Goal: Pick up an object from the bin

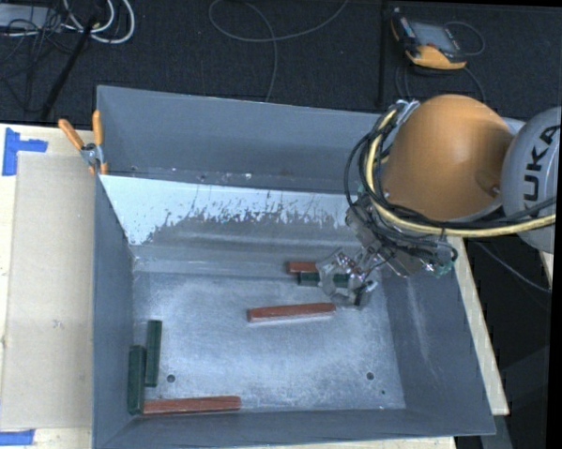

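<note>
While my hand (350, 281) hangs low over the back right part of the bin floor, 2 short pieces lie at its left side. They are a short dark green block (308, 278) and, just behind it, a short reddish-brown block (301, 266). The green block's right end runs up to the hand, but I cannot tell whether they touch. The 2 blocks lie roughly parallel, long sides close together. I cannot tell from this angle whether the hand is spread or pressed together, because its metal parts read as 1 cluster.

Just in front of the hand, toward mid-floor, lies 1 long reddish-brown bar (290, 312). It is flat and slightly slanted, with its right end near the hand but apart from it.

Well apart, at the front left corner, 1 dark green bar (152, 351) lies lengthwise near the left wall. A second dark green bar (136, 380) sits just beside it, closer to the wall and offset toward the front. A second reddish-brown bar (192, 405) lies flat along the front wall, its left end near that second green one.

Above the hand, my wrist carries an orange dome cover (444, 157), with black and yellow cables (374, 197) looped round its left and lower edge.

The grey bin (267, 134) has pale scuffing over the floor and scratch marks low on the back wall.
</note>
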Robot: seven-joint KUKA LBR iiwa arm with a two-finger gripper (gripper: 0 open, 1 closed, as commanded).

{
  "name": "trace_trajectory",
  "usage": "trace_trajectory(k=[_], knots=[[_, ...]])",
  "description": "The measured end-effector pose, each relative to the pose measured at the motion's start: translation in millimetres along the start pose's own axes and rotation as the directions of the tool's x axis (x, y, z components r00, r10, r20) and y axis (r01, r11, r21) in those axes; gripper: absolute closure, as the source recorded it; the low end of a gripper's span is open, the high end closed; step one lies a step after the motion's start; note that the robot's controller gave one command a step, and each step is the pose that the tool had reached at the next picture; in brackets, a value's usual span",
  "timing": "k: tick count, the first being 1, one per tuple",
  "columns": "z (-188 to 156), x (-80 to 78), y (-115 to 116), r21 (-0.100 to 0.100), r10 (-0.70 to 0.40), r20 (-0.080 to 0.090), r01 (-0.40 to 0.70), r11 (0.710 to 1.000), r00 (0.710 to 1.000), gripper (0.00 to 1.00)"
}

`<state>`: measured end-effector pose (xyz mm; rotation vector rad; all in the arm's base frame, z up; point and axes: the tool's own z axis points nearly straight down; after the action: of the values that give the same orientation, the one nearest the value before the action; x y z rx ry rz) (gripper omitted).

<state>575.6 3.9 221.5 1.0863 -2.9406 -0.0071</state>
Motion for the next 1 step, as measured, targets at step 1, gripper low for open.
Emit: trace_trajectory(k=[1], knots=[[-3.9,-0.6,-1.7,0.005,0.005,0.005,-0.005,1.0,1.0,0.0]])
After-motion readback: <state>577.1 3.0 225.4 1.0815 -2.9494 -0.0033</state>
